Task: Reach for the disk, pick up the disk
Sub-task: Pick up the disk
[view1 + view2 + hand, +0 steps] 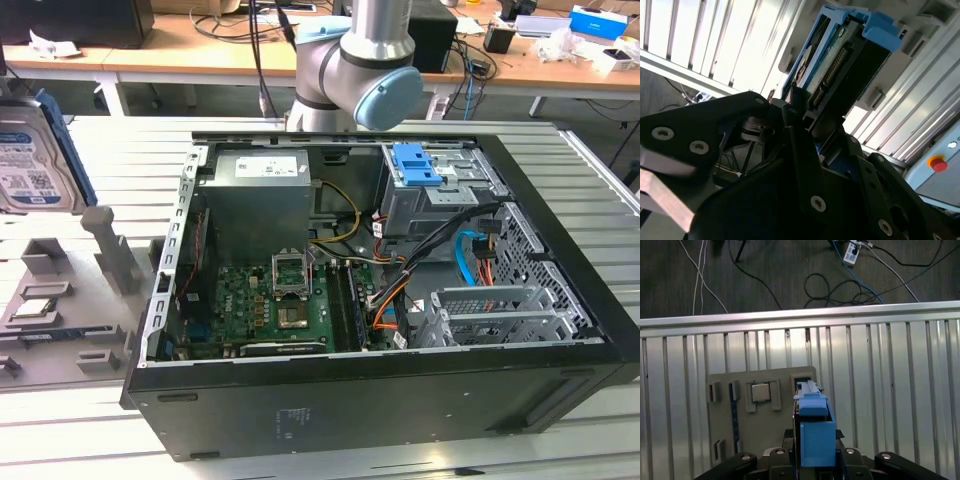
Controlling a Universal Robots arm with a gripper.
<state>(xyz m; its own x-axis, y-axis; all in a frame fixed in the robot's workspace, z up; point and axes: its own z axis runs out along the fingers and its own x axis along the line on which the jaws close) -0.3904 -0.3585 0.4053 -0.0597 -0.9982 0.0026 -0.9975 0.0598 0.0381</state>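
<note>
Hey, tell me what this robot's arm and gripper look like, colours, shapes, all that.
In the exterior view the arm is a round silver-grey metal tube with bulky grey joints, and one joint is closed by a light blue cap. In the second wrist view the gripper is matt black, built from flat angular plates and linkages fastened with silver screws.

one disk (pixel 25 170), one chip (pixel 760 391), one computer case (pixel 400 405)

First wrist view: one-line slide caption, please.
Blue-railed silver-grey metal hard drive, edge-on, over flat grey holder on slatted metal table.
</note>
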